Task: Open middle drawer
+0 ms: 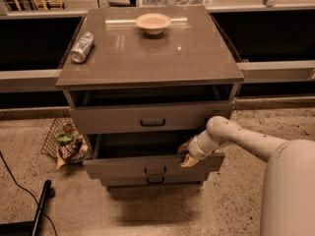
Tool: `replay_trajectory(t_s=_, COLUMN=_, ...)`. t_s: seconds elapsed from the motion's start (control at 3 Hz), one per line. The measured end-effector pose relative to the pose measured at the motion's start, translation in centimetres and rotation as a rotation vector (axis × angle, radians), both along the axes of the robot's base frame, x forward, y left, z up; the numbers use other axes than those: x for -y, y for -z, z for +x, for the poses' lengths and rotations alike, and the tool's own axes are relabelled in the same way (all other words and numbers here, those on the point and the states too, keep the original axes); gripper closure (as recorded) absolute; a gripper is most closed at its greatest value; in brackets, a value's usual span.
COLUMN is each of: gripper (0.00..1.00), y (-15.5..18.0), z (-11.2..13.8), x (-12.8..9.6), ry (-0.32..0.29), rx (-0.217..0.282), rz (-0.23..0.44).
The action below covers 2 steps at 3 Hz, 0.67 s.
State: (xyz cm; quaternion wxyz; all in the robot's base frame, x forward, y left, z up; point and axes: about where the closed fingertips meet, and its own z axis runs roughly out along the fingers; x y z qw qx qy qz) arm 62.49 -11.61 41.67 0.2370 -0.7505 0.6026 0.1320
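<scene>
The middle drawer [123, 167] is a wide grey-brown drawer with a small dark handle [155, 170] at its centre. It stands pulled out toward me, further than the top drawer [113, 118], and its dark inside shows. My gripper [187, 157] sits at the top edge of the drawer front, right of the handle, at the end of my white arm [231, 134], which reaches in from the right. The bottom drawer [128, 181] is shut in beneath it.
On the cabinet top [187, 58] lie a drink can [82, 46] at the left and a shallow bowl [153, 22] at the back. A wire basket of snack bags [66, 144] stands on the floor left of the cabinet. A cable [15, 186] and a black bar [42, 205] lie at bottom left.
</scene>
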Motion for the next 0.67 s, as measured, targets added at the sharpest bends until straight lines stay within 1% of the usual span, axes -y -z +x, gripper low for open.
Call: replay_trajectory(t_s=0.67, gripper=0.34, y=0.0, z=0.0, x=0.0, ry=0.0, rx=0.0, rz=0.0)
